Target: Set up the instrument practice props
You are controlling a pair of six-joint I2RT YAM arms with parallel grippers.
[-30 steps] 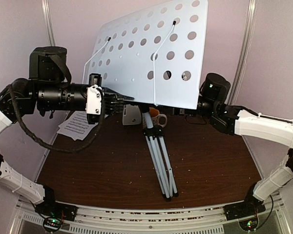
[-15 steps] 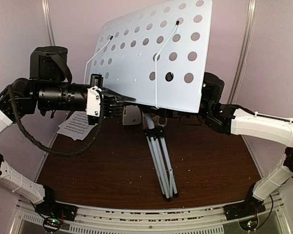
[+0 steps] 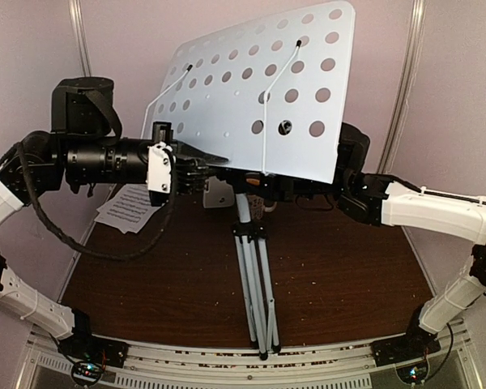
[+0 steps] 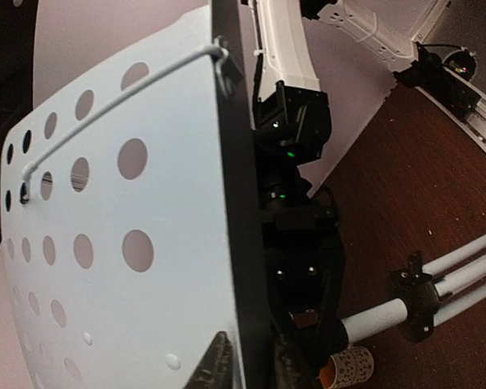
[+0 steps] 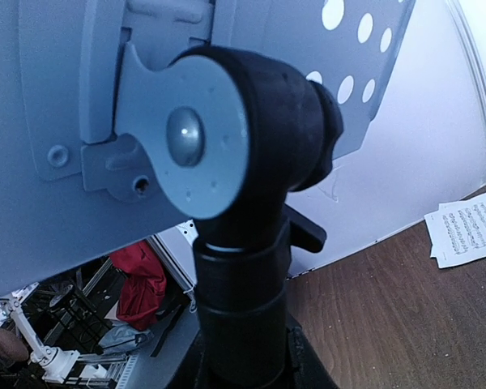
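Observation:
The music stand's pale perforated desk (image 3: pixel 251 97) stands tilted above the table on its grey folded tripod (image 3: pixel 255 275). My left gripper (image 3: pixel 204 168) is opening at the desk's lower left edge; the left wrist view shows a finger on each side of that edge (image 4: pixel 251 369). My right gripper (image 5: pixel 247 369) is shut on the black collar (image 5: pixel 243 300) of the stand's post, just below the tilt joint. From above it is mostly hidden under the desk. Sheet-music pages (image 3: pixel 130 207) lie at the table's left. The white metronome (image 3: pixel 219 194) peeks out behind the left gripper.
A patterned mug with an orange inside (image 4: pixel 348 369) stands near the post, behind the stand. The tripod's feet reach close to the table's near edge (image 3: pixel 263 350). Pale walls close in the back and both sides.
The right gripper has closed on the post. The stand now stands more upright, and its folded legs have swung toward the near edge.

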